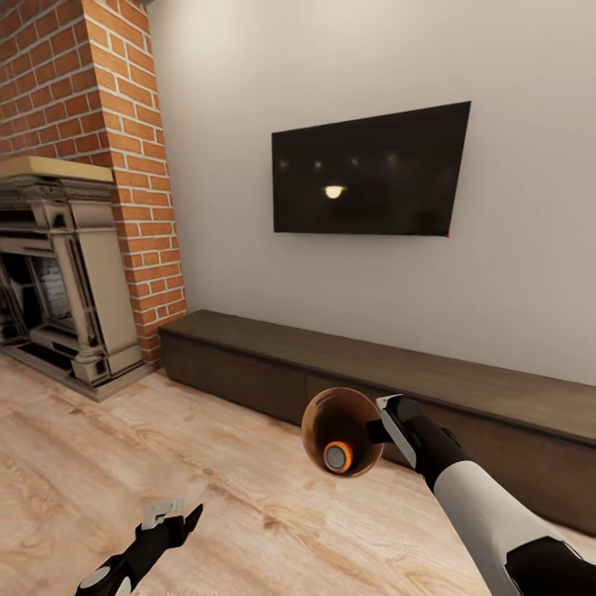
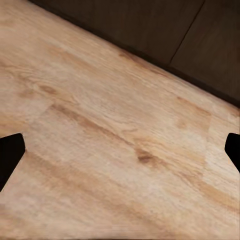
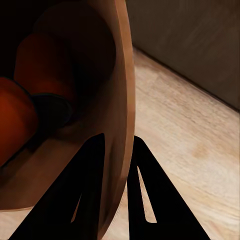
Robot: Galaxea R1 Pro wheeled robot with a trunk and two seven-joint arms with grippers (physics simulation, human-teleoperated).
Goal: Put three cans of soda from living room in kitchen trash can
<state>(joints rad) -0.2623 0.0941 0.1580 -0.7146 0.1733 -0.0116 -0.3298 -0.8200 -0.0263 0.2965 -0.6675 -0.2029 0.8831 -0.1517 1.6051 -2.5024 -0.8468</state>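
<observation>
The right gripper [image 1: 382, 430] is clamped on the rim of the tash can [image 1: 341, 430], one finger inside the wall and one outside, holding it tipped with its mouth toward the head camera above the wood floor [image 1: 124, 463]. An orange can of soda [image 1: 338, 456] lies inside the copper interior; the right wrist view shows orange cans [image 3: 30, 100] there. The left gripper [image 1: 172, 515] hangs low with fingers apart, before the low dark cabinet [image 1: 372, 372], wall TV [image 1: 368, 170] and brick fireplace [image 1: 66, 248].

Head camera facing TV [image 1: 370, 170] wall; both wrist cameras close above shared wood floor [image 2: 110, 150].
</observation>
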